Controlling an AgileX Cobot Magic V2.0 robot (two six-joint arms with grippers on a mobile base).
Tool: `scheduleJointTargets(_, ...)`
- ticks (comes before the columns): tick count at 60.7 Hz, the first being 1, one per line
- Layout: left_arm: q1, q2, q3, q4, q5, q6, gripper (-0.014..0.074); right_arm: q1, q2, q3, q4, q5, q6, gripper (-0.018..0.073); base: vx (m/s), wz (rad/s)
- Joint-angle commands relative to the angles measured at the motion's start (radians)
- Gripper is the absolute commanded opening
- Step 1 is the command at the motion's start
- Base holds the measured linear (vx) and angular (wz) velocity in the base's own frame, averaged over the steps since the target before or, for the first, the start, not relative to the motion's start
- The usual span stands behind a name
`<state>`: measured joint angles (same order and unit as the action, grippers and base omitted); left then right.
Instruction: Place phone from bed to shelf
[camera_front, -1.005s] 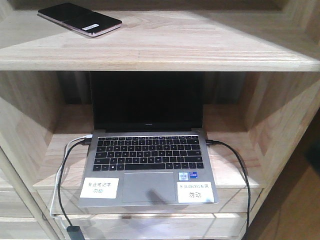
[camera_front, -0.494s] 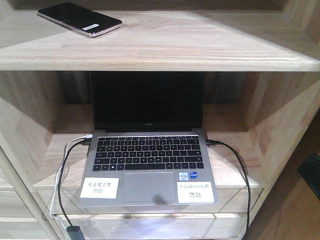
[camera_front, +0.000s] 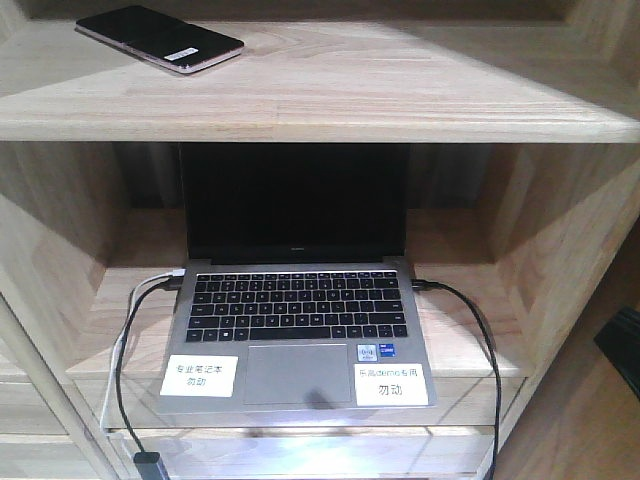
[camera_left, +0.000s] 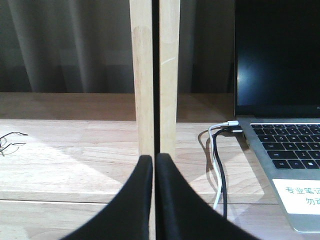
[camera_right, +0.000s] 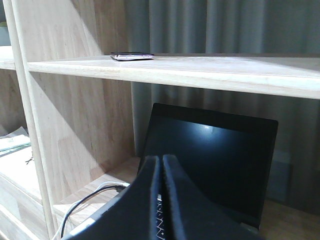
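The phone (camera_front: 160, 38) lay on the shelf (camera_front: 330, 105) at 11 o'clock above the laptop (camera_front: 296, 300). Left gripper (camera_left: 154, 162) and right gripper (camera_right: 161, 162) were closed, holding nothing.

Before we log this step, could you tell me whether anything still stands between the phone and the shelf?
Nothing visible does: the phone already lies flat on the shelf's upper board, toward its left end, above the open laptop. Both claws are shut and clear of it.
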<state>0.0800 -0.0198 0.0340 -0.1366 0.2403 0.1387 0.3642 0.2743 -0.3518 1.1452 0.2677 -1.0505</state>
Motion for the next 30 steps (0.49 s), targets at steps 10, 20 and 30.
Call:
scheduleJointTargets(10,-0.004,-0.006,0.003,-0.009,-0.074,-0.004,0.0001,-0.006,0.008,-0.027,0.020,-0.034,-0.002,-0.0004,0.00,0.00)
scheduleJointTargets(20,-0.004,-0.006,0.003,-0.009,-0.074,-0.004,0.0001,-0.006,0.008,-0.027,0.020,-0.034,-0.002,-0.0004,0.00,0.00)
scheduleJointTargets(30,-0.004,-0.006,0.003,-0.009,-0.074,-0.004,0.0001,-0.006,0.008,-0.027,0.020,-0.034,-0.002,-0.0004,0.00,0.00)
